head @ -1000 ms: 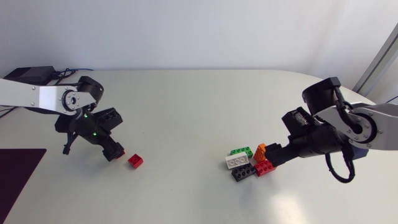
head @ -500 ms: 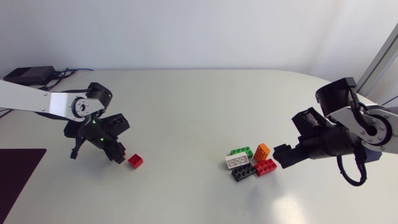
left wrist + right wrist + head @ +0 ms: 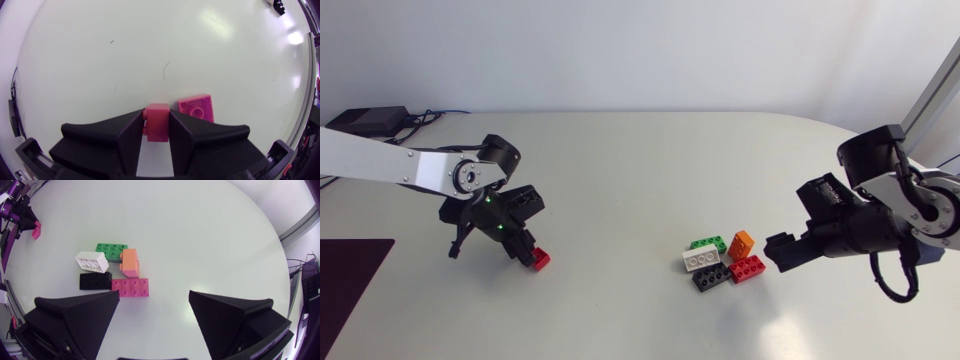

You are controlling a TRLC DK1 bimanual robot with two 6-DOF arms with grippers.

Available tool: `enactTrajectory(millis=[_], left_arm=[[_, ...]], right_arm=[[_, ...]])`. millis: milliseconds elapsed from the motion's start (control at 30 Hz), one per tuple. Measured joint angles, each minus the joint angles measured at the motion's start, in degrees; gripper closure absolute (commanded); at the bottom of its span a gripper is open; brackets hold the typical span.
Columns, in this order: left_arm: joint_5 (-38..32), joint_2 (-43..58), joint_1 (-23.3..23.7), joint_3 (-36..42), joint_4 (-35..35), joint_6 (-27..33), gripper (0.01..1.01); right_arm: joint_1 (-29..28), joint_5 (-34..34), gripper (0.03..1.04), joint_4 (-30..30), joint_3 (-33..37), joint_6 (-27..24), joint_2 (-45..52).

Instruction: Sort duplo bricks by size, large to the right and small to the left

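Observation:
My left gripper (image 3: 156,131) is shut on a small red brick (image 3: 157,121), one finger on each side, low over the table's left part. A second small red brick (image 3: 197,107) lies studs-down just beside it. In the head view one red brick (image 3: 539,260) shows at the left gripper's (image 3: 527,252) tip. To the right lies a cluster of large bricks: green (image 3: 708,243), white (image 3: 701,260), black (image 3: 710,277), orange (image 3: 741,243) and red (image 3: 747,268). My right gripper (image 3: 778,250) stands open just right of the cluster, touching nothing; its wrist view shows the cluster (image 3: 112,248) ahead of the wide-apart fingers (image 3: 80,312).
A dark mat (image 3: 348,290) lies at the table's front left corner. A black box (image 3: 365,120) with cables sits at the back left. Bare tabletop (image 3: 620,200) stretches between the two arms.
My left gripper has moved right toward the loose red brick and has shut on a small red brick. My right gripper has drawn back to the right, away from the cluster.

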Motion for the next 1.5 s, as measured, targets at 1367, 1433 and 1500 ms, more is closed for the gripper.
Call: enactTrajectory(millis=[1367, 1433, 1500], left_arm=[[-2.45, -41.38, 2.1, -7.04, -2.54, -15.04, 0.044], [-3.72, -44.44, 2.36, -9.11, -1.33, -15.74, 0.044], [-4.7, -47.5, 2.45, -11.13, -0.2, -15.98, 0.044]], right_arm=[[-10.01, 0.24, 0.07, -4.33, -4.57, -2.56, -21.86], [-10.62, 0.44, 0.07, -2.91, -5.46, -2.58, -22.58], [-11.26, 0.44, 0.07, -1.09, -6.45, -2.8, -23.06]])
